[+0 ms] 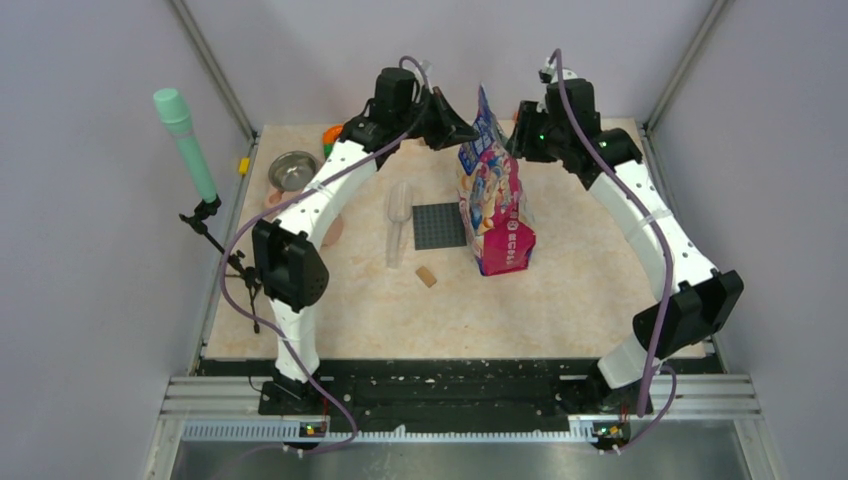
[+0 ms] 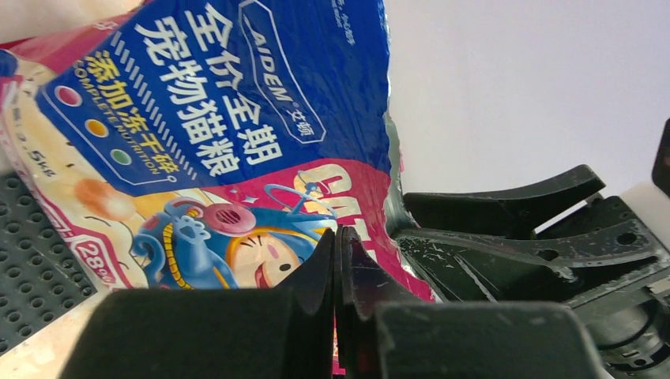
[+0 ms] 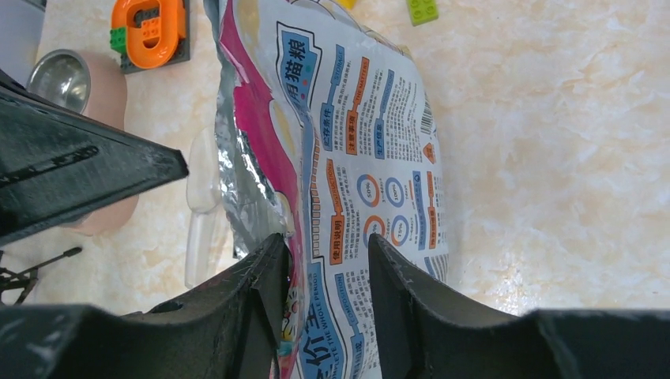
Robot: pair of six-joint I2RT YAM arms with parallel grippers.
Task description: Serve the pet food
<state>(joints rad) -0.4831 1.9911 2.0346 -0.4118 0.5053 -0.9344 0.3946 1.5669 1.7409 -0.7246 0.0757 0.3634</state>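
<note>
The pink-and-blue cat food bag [image 1: 495, 200] stands upright mid-table, top open, silver lining showing in the right wrist view [image 3: 371, 142]. No kibble shows. My left gripper [image 1: 462, 127] is shut, holding nothing, its fingertips in front of the bag; the printed front fills the left wrist view [image 2: 213, 118] above the closed fingertips [image 2: 338, 233]. My right gripper [image 1: 520, 130] is at the top edge from the right. It is open [image 3: 325, 241], with one finger at the bag's mouth and the other outside the back wall.
A clear scoop [image 1: 398, 220] and a dark grey studded plate [image 1: 440, 225] lie left of the bag. A tan block [image 1: 427, 276] lies in front. A steel bowl [image 1: 293, 170] and an orange toy [image 3: 150, 28] sit far left. A green microphone [image 1: 185, 140] stands off-table.
</note>
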